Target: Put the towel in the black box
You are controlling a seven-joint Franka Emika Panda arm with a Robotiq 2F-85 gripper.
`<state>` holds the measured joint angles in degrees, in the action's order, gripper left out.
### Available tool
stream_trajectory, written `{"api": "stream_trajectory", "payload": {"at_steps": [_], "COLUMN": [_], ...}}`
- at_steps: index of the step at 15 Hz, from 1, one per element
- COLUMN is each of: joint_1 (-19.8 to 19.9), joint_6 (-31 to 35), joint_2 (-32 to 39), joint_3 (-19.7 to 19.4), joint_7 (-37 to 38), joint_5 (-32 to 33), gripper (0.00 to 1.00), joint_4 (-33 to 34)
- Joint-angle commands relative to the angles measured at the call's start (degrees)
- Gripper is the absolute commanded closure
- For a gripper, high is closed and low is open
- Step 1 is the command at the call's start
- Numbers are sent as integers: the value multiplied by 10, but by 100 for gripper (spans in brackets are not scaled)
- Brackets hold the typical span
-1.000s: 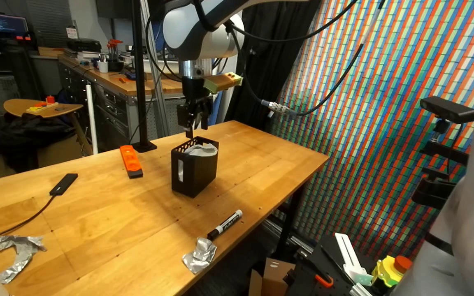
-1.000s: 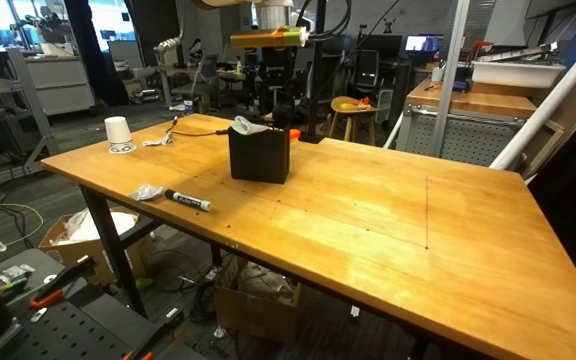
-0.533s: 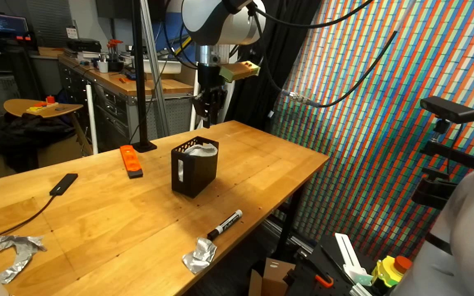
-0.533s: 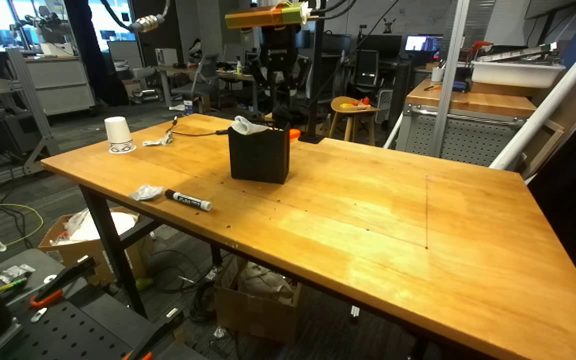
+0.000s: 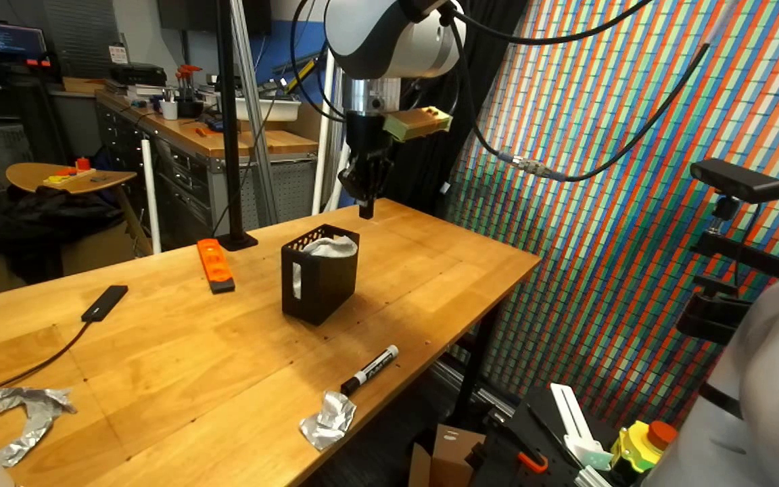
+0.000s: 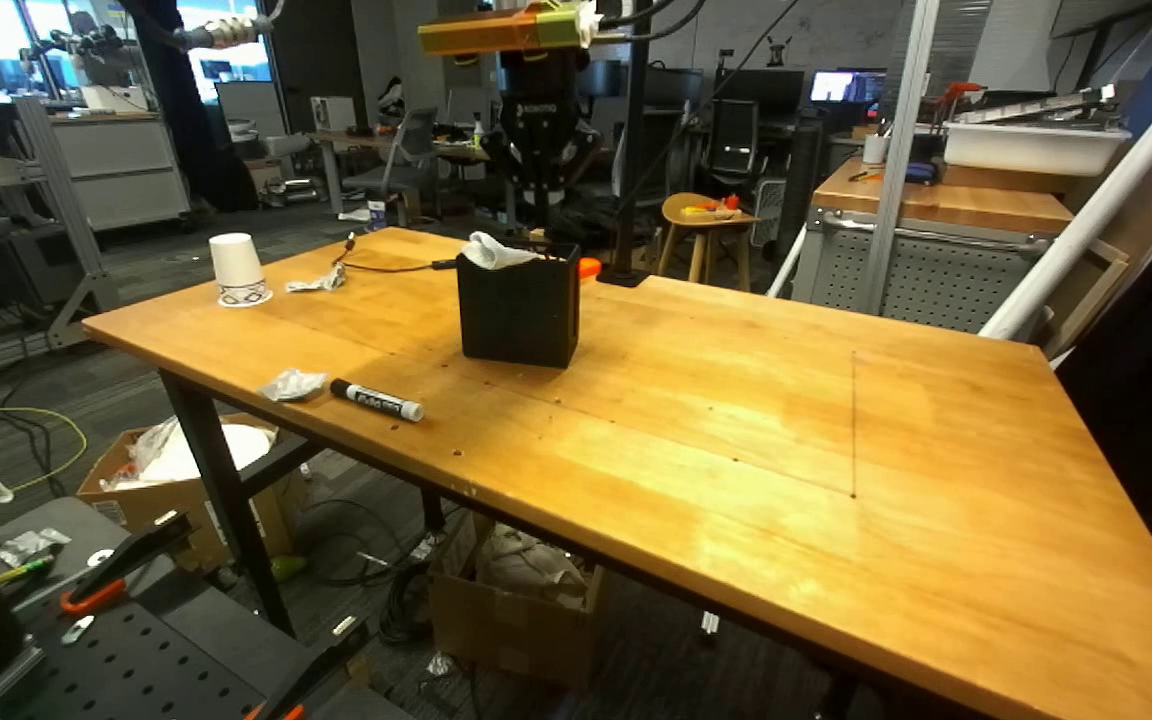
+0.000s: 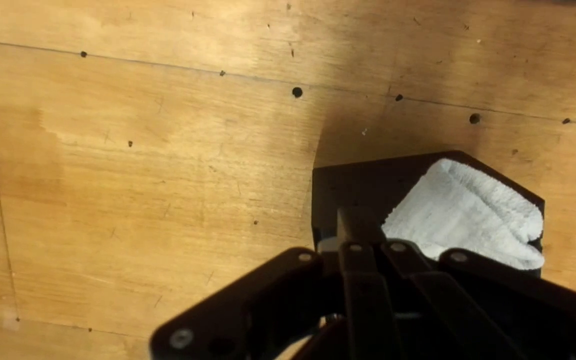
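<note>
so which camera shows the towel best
The wrist view: it looks down on the towel, showing its folds and fuzzy edge large, though the gripper covers some of it. Both exterior views show it smaller, mainly the upper part at the top of the black box.

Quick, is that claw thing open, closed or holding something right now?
Gripper: closed, with nothing visible in its grip; the towel is in the black box.

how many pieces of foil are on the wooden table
2: a crumpled foil piece near the marker, and a curved foil strip near the white cup, both seen in both exterior views.
</note>
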<state>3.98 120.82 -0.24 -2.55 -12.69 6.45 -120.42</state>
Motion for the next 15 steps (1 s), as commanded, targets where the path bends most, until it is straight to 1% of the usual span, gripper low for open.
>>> {"api": "stream_trajectory", "payload": {"at_steps": [1,2,5,15], "joint_1": [-4,-4,-5,-13], "joint_6": [7,5,7,21], "joint_2": [-32,-32,-30,-16], "joint_3": [-2,-2,-2,4], "joint_7": [10,10,8,-2], "joint_5": [-7,-9,-17,-83], "gripper": [98,97,99,98], "joint_4": [-44,-49,-63,-88]}}
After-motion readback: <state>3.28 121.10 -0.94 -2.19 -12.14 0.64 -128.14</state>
